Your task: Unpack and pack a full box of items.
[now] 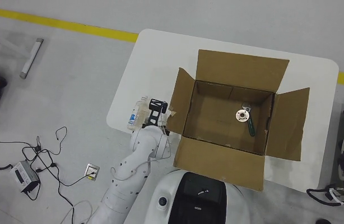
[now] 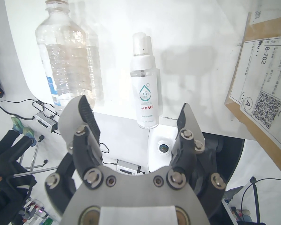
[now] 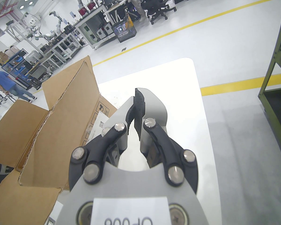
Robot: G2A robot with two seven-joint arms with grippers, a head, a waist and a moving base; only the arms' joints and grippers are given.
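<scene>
An open cardboard box [image 1: 235, 120] stands on the white table [image 1: 161, 61]; inside it lies a small round metal piece with a green-handled tool [image 1: 245, 117]. Left of the box, near the table's edge, lie a clear water bottle [image 2: 63, 54] and a small white spray bottle [image 2: 145, 83]; the water bottle [image 1: 135, 115] also shows from above. My left gripper [image 2: 135, 111] is open just short of the spray bottle, nothing between its fingers. In the top view the left gripper [image 1: 158, 112] sits between the bottles and the box. My right gripper [image 3: 138, 104] is shut, empty, beside a box flap [image 3: 61, 127].
The box's flaps [image 1: 292, 126] are spread outward over the table. Cables and a power brick [image 1: 26, 176] lie on the floor to the left. A green shelf frame [image 3: 275, 66] stands to the table's right. Bare table lies behind the box.
</scene>
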